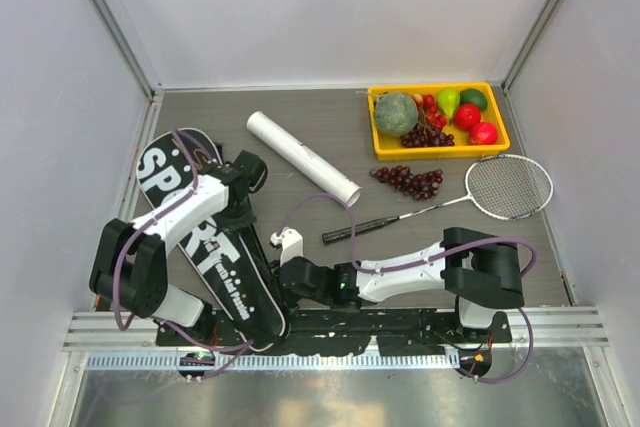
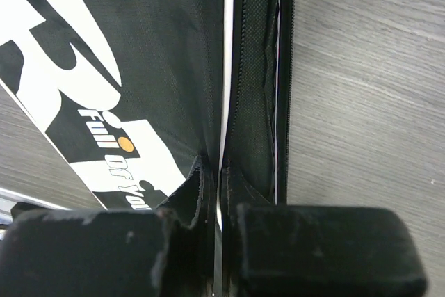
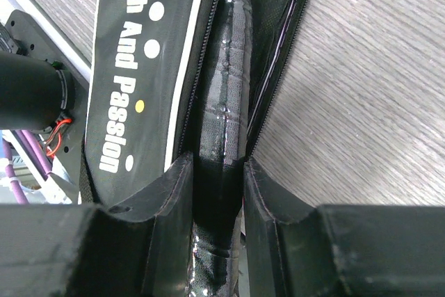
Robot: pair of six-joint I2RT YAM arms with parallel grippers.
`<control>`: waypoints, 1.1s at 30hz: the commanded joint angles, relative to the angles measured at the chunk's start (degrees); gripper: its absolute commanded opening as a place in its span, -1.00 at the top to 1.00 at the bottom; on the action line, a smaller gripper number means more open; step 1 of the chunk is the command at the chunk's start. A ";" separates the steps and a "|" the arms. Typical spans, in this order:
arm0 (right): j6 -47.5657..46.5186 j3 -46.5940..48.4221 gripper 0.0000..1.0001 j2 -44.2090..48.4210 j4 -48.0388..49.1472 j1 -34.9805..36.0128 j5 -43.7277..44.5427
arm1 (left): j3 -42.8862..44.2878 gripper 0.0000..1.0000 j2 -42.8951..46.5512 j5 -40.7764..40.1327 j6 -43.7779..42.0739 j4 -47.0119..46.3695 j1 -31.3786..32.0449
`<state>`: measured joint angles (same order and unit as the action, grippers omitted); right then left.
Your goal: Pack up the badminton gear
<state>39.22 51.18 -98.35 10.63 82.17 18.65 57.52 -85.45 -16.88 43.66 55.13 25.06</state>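
1. Pinched tight in the left gripper (image 2: 217, 203): open zip edge of the bag (image 1: 215, 247), flat on the left of the table (image 1: 200, 112).
2. Clamped in the right gripper (image 3: 219, 186): black racket handle (image 3: 224, 116), lying inside the bag's opening.
3. Out on the right, apart from the bag: second racket (image 1: 500, 189), handle end near the tube (image 1: 303, 155).

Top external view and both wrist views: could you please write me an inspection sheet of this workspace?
Surface: dark grey wood-grain table.
Job's things: black racket-shaped bag lettered SPORT at left, zip open; black wrapped racket handle inside the opening; silver-headed racket and long white tube lying outside; shuttlecocks not seen.
Clutter: yellow tray of fruit; dark red grape bunch beside it.
Grippers: left gripper shut on the bag's edge; right gripper shut on the handle.
Cables: purple cables looped along both arms.
Surroundings: white enclosure walls.
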 commanded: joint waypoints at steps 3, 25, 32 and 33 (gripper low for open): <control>3.49 2.88 0.46 2.80 7.03 0.80 -3.53 | -3.72 1.00 11.43 9.39 2.13 -6.34 0.08; 14.39 -3.90 0.19 3.17 17.76 1.06 -6.00 | -21.30 1.00 25.07 21.45 3.45 -20.06 -7.66; 8.42 -9.86 -0.01 12.97 14.17 -0.43 -5.47 | -21.48 1.00 25.59 21.28 2.31 -20.15 -8.27; 6.67 -11.35 -0.06 14.66 11.54 -1.22 -5.30 | -21.57 1.00 25.68 21.37 2.13 -20.15 -8.36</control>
<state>50.81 43.11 -92.66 25.04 82.54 12.69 35.44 -60.53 3.25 46.19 37.63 17.32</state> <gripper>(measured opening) 0.487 0.028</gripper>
